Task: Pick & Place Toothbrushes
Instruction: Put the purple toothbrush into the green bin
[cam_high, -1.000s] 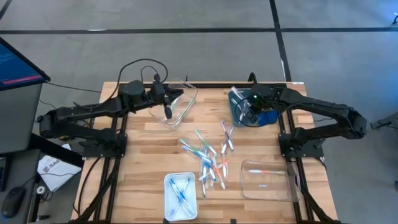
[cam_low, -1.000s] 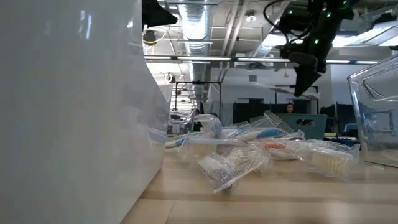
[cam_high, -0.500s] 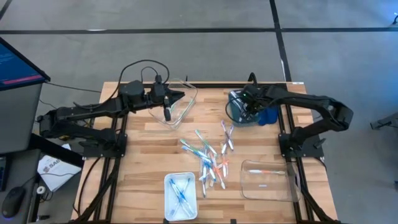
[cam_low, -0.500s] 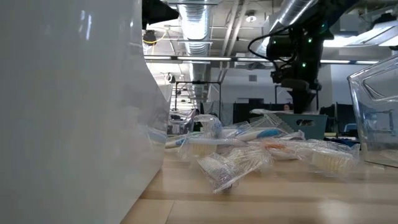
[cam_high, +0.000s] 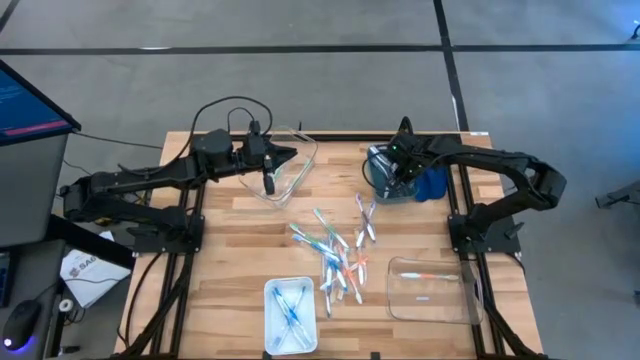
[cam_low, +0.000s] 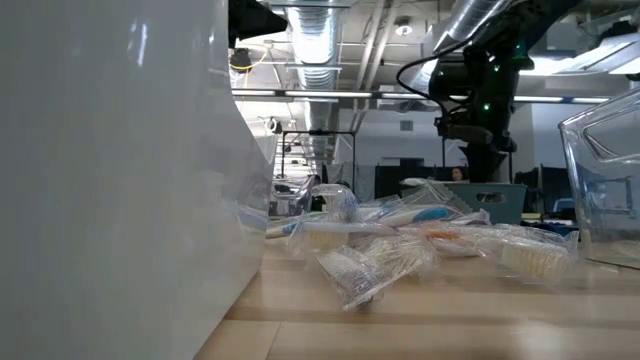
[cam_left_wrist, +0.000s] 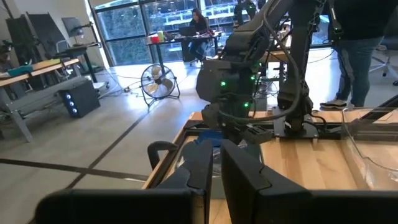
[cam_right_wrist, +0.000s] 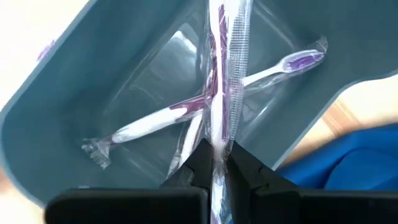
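My right gripper hangs over the blue-grey bin at the far right, shut on a wrapped toothbrush with purple parts. Two more wrapped purple toothbrushes lie crossed on the bin's floor. A loose pile of toothbrushes lies flat on the table's middle. My left gripper is held level above the clear container at the far left, fingers shut, with nothing seen between them. My right gripper pinches the wrapped toothbrush between its two fingers at one stretch of the handle. The fingers come from above, pointing steeply down, and cross the brush, which is held roughly level. The brush reaches past the fingertips above the bin's floor.
A folded blue cloth lies right of the bin. A white tray holding blue toothbrushes stands at the near edge, and a clear container with an orange-pink one at the near right. Bare wood lies left of the pile.
My right gripper has sunk toward the blue-grey bin and swung a little toward the table's left, carrying the wrapped toothbrush down into the bin. It has stayed shut on it.
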